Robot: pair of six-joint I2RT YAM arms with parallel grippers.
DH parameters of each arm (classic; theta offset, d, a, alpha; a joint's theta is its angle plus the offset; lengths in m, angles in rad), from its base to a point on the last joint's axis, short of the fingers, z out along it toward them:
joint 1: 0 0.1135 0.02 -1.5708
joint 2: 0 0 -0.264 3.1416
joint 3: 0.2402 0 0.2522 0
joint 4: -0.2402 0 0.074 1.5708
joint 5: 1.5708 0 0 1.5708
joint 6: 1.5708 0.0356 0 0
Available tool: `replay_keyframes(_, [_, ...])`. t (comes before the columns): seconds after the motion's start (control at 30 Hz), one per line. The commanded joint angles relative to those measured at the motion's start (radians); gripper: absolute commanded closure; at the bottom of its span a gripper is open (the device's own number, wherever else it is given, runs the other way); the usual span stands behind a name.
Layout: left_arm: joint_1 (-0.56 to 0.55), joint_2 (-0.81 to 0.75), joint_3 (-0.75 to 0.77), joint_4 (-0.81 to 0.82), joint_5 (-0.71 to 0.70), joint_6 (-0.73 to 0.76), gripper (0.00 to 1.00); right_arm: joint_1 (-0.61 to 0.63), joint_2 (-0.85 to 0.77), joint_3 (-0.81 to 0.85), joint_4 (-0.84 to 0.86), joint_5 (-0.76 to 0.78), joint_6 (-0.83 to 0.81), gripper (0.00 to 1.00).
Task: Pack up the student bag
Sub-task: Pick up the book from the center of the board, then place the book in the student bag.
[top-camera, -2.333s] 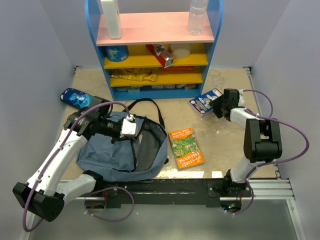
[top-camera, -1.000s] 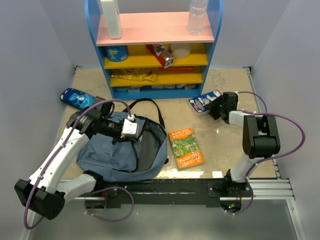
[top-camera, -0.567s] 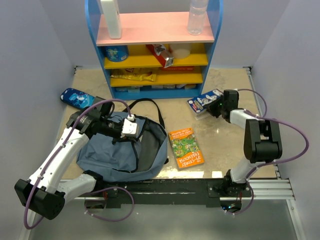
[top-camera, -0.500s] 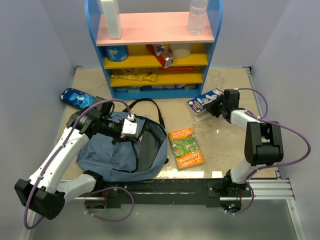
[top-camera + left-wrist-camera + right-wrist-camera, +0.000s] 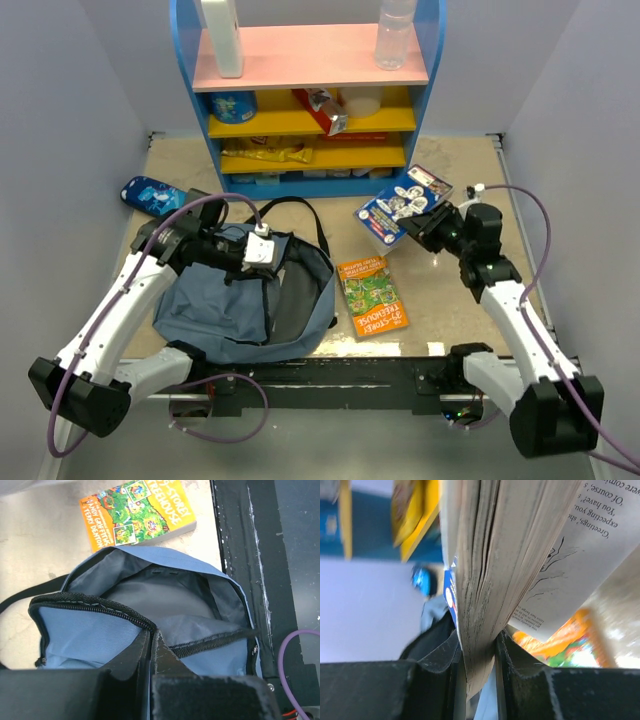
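Slate-blue fabric sags at about eight o'clock on the table [image 5: 440, 300]: that is the student bag [image 5: 215, 310], lying flat with its mouth turned toward three o'clock. The left gripper [image 5: 151, 639] has its fingers pinched together on the zipper rim [image 5: 90, 609], holding the mouth up. Over at two o'clock the right gripper [image 5: 432, 226] has a blue-covered book [image 5: 398, 207] up off the surface, fingers clamped on one edge of it. That edge hold is what worries me. In the wrist view the pages fan out above the fingers, and I cannot quite tell whether they pinch the whole block or only part of it; if only part, the rest may flop open or the book may slide out during a swing toward the bag. The mouth is none too wide either, so a corner could snag on the rim or the dark lining and drag the bag along. Should the left pinch slip off the zip, the opening would collapse. An orange book [image 5: 372, 296] lies between, at the bag's three o'clock side, where a low pass might clip it.
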Motion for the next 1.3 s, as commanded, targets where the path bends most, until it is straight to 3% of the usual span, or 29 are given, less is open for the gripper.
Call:
replay_keyframes(0.0, [0.006,0.025,0.117,-0.059,0.015,0.046,1.0,0.135,-0.148,-0.007,-0.046,-0.066,0.027,1.0])
replay_keyframes(0.13, [0.008,0.064,0.223,-0.131,0.016,0.075,1.0,0.334,-0.196,-0.001,-0.06,-0.021,0.076,1.0])
replay_keyframes(0.3, [0.008,0.094,0.303,-0.174,0.009,0.074,1.0,0.431,-0.175,0.06,-0.105,-0.036,0.068,1.0])
replay_keyframes(0.5, [0.008,0.095,0.309,-0.17,0.018,0.046,1.0,0.575,-0.074,0.119,-0.111,-0.023,0.06,1.0])
replay_keyframes(0.7, [0.006,0.085,0.288,-0.13,0.01,-0.012,1.0,0.755,0.08,0.177,-0.011,0.033,0.099,1.0])
replay_keyframes(1.0, [0.006,0.058,0.306,-0.119,0.03,-0.038,1.0,0.896,0.325,0.295,0.061,0.067,0.128,1.0])
replay_keyframes(1.27, [0.006,0.026,0.306,-0.087,0.068,-0.074,1.0,0.938,0.526,0.435,0.076,0.137,0.091,1.0])
